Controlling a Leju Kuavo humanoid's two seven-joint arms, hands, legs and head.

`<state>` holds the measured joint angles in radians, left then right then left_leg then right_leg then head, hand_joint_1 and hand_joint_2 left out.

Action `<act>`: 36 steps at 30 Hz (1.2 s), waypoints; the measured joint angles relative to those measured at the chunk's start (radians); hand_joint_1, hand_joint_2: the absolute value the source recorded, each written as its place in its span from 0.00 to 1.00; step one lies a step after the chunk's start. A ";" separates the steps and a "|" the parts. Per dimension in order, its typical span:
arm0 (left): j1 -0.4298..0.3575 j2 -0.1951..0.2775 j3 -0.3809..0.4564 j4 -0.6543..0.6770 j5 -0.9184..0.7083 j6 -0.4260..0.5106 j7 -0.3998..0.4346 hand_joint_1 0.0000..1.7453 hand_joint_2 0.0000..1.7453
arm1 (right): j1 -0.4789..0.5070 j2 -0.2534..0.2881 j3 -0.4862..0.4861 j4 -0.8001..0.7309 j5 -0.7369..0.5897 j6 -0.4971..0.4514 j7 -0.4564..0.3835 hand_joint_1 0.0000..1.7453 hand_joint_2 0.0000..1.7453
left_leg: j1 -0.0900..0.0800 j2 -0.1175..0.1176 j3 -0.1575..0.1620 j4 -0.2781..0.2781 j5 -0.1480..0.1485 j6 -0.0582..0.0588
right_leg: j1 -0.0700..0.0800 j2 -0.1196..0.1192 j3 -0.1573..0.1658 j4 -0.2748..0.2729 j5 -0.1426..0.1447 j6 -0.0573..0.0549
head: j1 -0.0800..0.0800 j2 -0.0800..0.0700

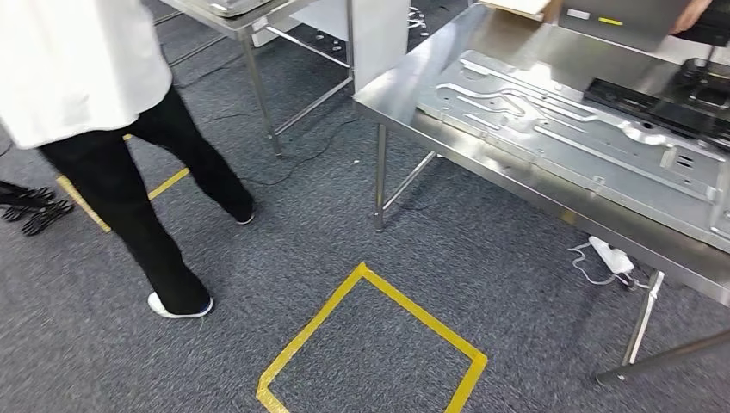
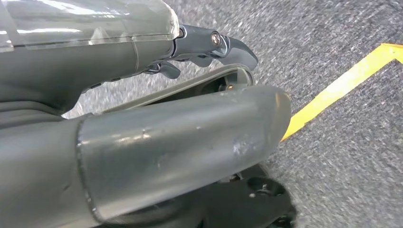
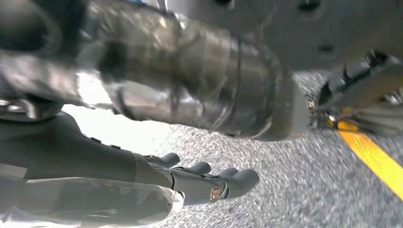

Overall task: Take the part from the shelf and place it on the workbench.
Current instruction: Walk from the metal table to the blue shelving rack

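The steel workbench stands at the right of the head view, and a large pressed metal panel lies flat on it. My left hand hangs over the grey carpet with its dark fingers stretched out and apart from the thick thumb; it holds nothing. My right hand also hangs above the carpet, its fingers extended and well away from the taped thumb, with nothing in it.
A person in a white coat and black trousers stands on the left. A yellow tape square marks the carpet ahead. A second steel table is at the back. A white power strip lies under the bench.
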<state>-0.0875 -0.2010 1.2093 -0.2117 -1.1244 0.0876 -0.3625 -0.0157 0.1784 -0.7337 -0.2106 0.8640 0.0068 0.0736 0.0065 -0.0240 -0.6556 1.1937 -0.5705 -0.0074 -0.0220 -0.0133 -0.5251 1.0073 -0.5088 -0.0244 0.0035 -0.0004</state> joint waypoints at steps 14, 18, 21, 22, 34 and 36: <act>0.004 0.001 0.001 0.000 -0.006 0.000 0.002 0.00 0.00 | -0.009 0.002 0.007 0.002 0.026 0.003 0.007 0.00 0.00 | 0.004 0.032 0.114 -0.206 0.107 0.046 | -0.001 -0.030 -0.018 0.090 -0.078 0.052 | 0.001 0.000; 0.002 0.001 0.001 0.000 -0.006 0.000 0.002 0.00 0.00 | -0.003 0.002 0.012 0.002 0.041 -0.015 0.006 0.00 0.00 | -0.003 -0.017 0.107 -0.203 0.110 0.053 | 0.000 0.011 -0.114 0.275 -0.139 0.051 | 0.001 0.000; 0.003 0.000 0.001 0.000 -0.006 0.000 0.002 0.00 0.00 | 0.000 0.002 0.019 0.003 0.052 -0.027 0.001 0.00 0.00 | -0.004 -0.062 0.105 -0.191 0.107 0.048 | -0.002 0.050 -0.048 0.118 -0.037 0.044 | 0.001 0.000; 0.002 -0.001 0.001 0.000 -0.006 0.000 0.002 0.00 0.00 | 0.001 0.002 0.021 0.003 0.055 -0.031 -0.001 0.00 0.00 | -0.005 -0.075 0.101 -0.185 0.104 0.044 | -0.002 0.070 -0.026 0.065 -0.016 0.041 | 0.001 0.000; 0.005 0.000 0.009 0.000 -0.002 0.003 0.003 0.00 0.00 | 0.001 0.007 0.030 0.005 0.069 -0.064 -0.010 0.00 0.00 | 0.010 0.020 -0.035 0.074 -0.002 -0.015 | 0.005 -0.056 0.001 0.006 -0.008 -0.003 | -0.003 0.000; 0.007 0.000 0.011 0.000 0.000 0.003 0.003 0.00 0.00 | 0.000 0.008 0.030 0.005 0.069 -0.064 -0.009 0.00 0.00 | 0.010 0.049 0.036 -0.060 0.059 -0.011 | 0.006 -0.081 0.009 0.006 -0.014 0.003 | -0.003 0.000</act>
<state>-0.0808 -0.2010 1.2205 -0.2117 -1.1241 0.0907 -0.3593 -0.0159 0.1867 -0.7034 -0.2060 0.9331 -0.0577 0.0643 0.0167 0.0246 -0.6193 1.1334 -0.5111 -0.0186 -0.0163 -0.0941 -0.5164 1.0131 -0.5228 -0.0213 0.0008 -0.0004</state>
